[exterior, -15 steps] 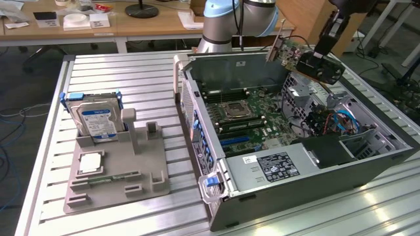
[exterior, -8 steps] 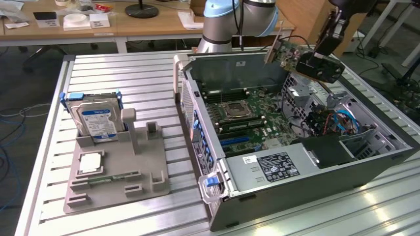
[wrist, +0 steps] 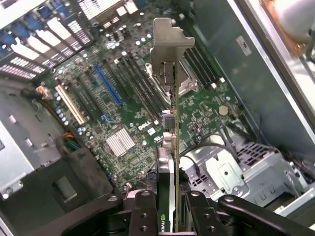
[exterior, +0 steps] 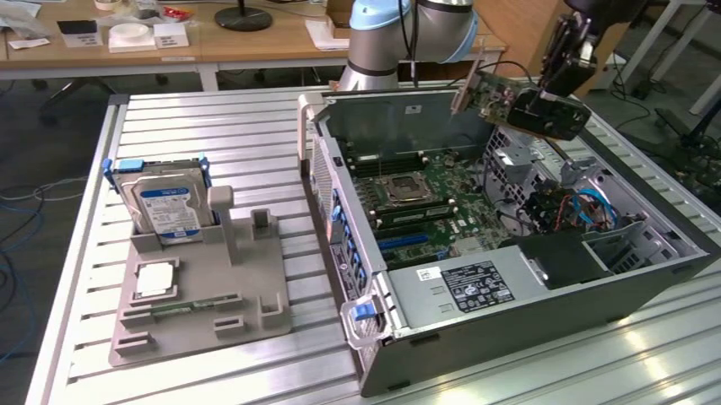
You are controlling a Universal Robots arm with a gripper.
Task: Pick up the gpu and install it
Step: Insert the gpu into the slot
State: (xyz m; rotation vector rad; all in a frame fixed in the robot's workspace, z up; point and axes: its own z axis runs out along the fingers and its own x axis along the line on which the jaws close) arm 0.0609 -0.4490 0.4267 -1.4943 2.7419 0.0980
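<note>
While aloft, gpu [wrist: 171,123] within the tool [wrist: 168,210].

Edge-on gpu [wrist: 170,143] clamped in end effector [wrist: 167,211], silver bracket [wrist: 167,44] outermost, above green motherboard [wrist: 202,115].

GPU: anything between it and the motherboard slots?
Nothing visible. The gripper holds the gpu above the open case. The blue slot on the motherboard below is bare, with no cable across it.

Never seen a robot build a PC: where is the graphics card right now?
The gpu hangs in the claw above the open computer case, toward the exterior view's right, over the motherboard and not yet in a slot.
</note>
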